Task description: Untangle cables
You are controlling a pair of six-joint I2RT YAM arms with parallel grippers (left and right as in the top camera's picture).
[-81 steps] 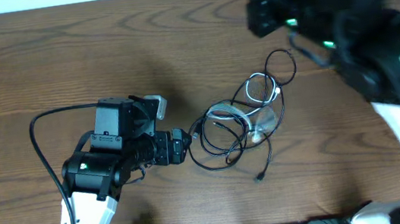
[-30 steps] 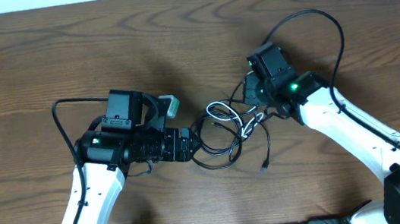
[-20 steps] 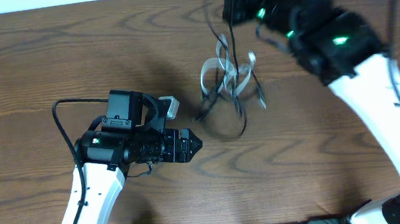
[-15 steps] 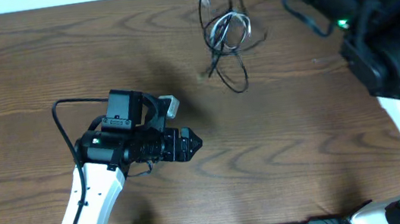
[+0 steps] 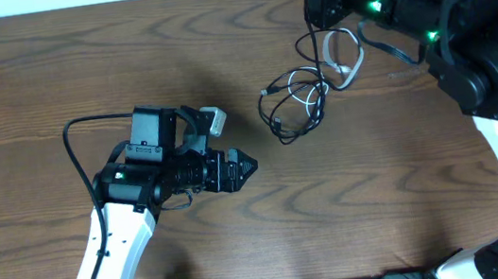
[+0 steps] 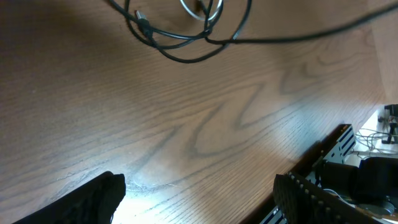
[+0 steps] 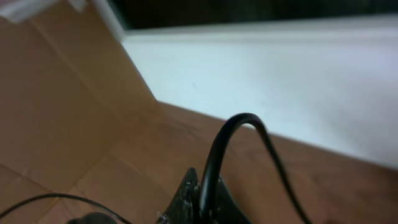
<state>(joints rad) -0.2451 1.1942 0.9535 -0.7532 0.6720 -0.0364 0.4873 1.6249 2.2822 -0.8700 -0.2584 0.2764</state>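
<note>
The left gripper (image 5: 249, 167), aimed at three o'clock, holds its fingers wide apart on nothing, the tangled cables (image 5: 294, 105) sit at its one o'clock over the wooden table (image 5: 125, 59), and at their twelve o'clock the right gripper (image 5: 311, 10) is clamped on one black strand.

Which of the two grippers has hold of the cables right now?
The right gripper, at the table's far edge, is shut on the cables. The left gripper stands open and empty, apart from them.

Wooden table (image 5: 33, 90); cardboard panel (image 7: 56, 93), perhaps a box.
</note>
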